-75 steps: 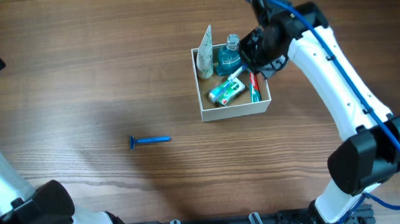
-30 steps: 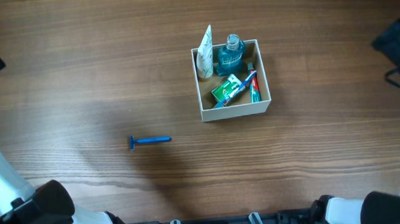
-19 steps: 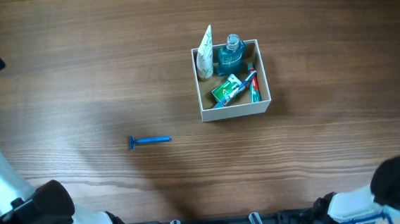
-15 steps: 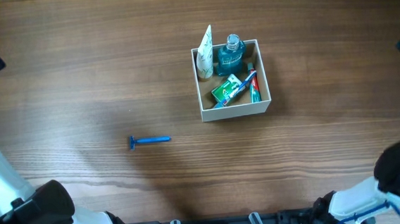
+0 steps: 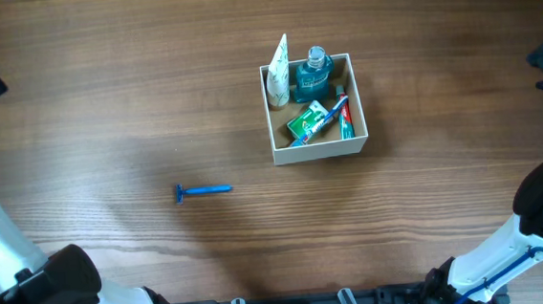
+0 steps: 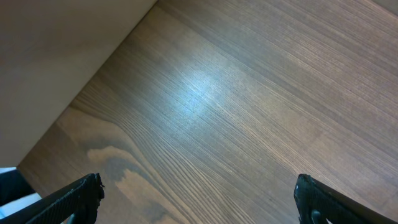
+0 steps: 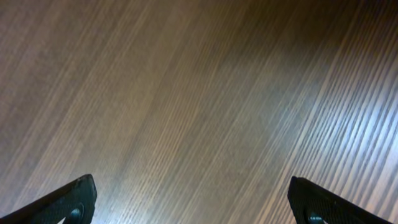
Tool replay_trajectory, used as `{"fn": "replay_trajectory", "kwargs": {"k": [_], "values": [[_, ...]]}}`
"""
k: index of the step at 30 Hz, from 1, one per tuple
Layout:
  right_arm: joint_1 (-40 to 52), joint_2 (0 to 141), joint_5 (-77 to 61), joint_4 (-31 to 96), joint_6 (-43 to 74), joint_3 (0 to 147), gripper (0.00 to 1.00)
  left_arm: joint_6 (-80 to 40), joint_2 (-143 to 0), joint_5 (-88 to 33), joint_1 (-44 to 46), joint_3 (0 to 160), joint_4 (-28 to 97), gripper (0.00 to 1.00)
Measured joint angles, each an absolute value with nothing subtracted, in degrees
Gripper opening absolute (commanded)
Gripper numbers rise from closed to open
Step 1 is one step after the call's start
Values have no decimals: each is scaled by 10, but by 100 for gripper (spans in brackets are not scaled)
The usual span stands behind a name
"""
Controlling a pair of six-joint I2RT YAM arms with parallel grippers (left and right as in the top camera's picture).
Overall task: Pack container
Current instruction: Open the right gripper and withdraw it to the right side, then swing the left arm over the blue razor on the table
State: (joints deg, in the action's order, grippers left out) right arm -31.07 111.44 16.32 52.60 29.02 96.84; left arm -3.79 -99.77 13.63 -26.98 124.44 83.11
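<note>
Looking at the overhead view, I'd say this packing job is mostly done with one piece left. The container [image 5: 319, 151] sits a bit right of the table's [image 5: 105, 97] middle and already holds five things. A white tube [image 5: 279, 70] leans in its far-left corner and a clear teal bottle [image 5: 314, 72] stands right beside it. A green packet [image 5: 308, 122] lies flat in the middle. A red and green toothpaste tube lies along the right wall, with a blue toothbrush slanting beside it.

What's left is the blue razor [image 5: 203, 190], lying flat on the wood well apart from the container, off past its near-left corner.

Material-wise, the container is a square shallow box with thin white walls and a tan cardboard floor. The razor looks like thin hard plastic, a skinny handle with a small crosswise head. The table is brown wood grain with a slight sheen.

Both arms are parked far from the container. The left gripper [image 6: 202, 200] and right gripper [image 7: 199, 202] each show fingers spread wide over bare wood, holding nothing.
</note>
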Motion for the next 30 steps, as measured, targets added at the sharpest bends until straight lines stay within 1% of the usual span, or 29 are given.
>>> {"fn": "replay_trajectory", "kwargs": {"k": [9, 13, 15, 18, 21, 26, 30], "values": [[-311, 1114, 157, 515, 290, 968, 100, -38, -998, 133, -270, 1244, 831, 100], [-311, 1114, 154, 515, 290, 968, 100, -39, -998, 103, -270, 1244, 821, 100], [-311, 1114, 154, 515, 290, 968, 100, -40, -998, 60, -270, 1244, 816, 100], [-311, 1114, 154, 515, 290, 968, 100, -43, -998, -40, -270, 1244, 831, 100], [-311, 1114, 154, 515, 290, 968, 100, -43, -998, -168, -271, 1244, 863, 100], [-311, 1114, 154, 513, 290, 968, 100, -44, -998, -241, -266, 1244, 957, 100], [-311, 1114, 154, 513, 290, 968, 100, -44, -998, -248, -226, 1244, 960, 100]]}}
